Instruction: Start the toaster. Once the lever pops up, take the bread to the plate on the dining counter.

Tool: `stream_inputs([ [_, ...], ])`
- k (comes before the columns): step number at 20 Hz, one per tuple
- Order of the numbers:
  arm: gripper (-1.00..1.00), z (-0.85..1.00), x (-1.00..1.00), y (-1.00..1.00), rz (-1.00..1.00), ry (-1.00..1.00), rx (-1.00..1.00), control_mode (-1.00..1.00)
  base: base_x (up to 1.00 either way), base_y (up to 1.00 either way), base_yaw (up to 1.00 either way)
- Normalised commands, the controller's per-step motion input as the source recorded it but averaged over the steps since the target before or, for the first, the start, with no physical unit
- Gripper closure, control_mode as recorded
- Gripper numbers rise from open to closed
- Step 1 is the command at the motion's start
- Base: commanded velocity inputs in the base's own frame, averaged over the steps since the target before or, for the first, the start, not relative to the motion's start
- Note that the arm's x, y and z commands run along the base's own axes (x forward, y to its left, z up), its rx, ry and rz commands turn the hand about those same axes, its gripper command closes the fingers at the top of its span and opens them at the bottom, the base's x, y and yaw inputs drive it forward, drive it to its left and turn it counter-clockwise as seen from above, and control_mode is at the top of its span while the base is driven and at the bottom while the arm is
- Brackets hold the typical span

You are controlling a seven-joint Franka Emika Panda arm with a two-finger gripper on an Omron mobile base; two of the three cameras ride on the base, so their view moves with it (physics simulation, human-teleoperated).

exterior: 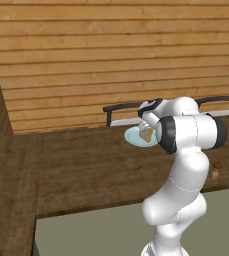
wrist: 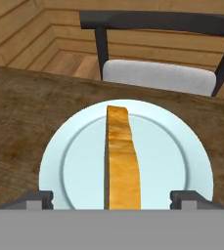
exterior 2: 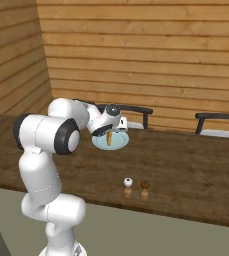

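Two dark chairs (exterior 2: 131, 112) (exterior 2: 218, 122) with pale seats sit side by side in front of the plank wall (exterior 2: 151, 55). A white shaker (exterior 2: 128, 183) and brown shaker (exterior 2: 145, 185) stand just beside each other, well nearer than the chairs.

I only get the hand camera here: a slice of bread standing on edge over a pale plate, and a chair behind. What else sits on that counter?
Observer: In the right base view, two small knobby items, one white and one brown, stand side by side on the dining counter, nearer the robot than the plate.
Operator: Is there just that one chair?
Observer: No. A second dark chair stands further right along the counter's far side.
Operator: How is the arm placed?
Observer: It rises from the near side and bends over the counter, so the gripper hangs above the plate with the bread under it, jaws open.
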Motion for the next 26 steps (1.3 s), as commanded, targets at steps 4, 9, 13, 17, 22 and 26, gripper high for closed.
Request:
stream_inputs([
  [4,-1.00,0.00,0.00,0.00,0.00,0.00,0.00,-1.00,0.00,0.00,0.00],
  [9,-1.00,0.00,-0.01,0.00,0.00,0.00,0.00,-1.00,0.00,0.00,0.00],
  [13,-1.00,0.29,-0.14,0.00,0.00,0.00,0.00,-1.00,0.00,0.00,0.00],
  [17,-1.00,0.74,-0.14,0.18,-0.06,0.00,0.00,-1.00,0.00,0.00,0.00],
  [22,-1.00,0.77,-0.17,0.33,-0.09,0.00,-0.03,-1.00,0.00,0.00,0.00],
  [26,-1.00,0.61,-0.35,0.36,-0.12,0.00,-0.06,-1.00,0.00,0.00,0.00],
])
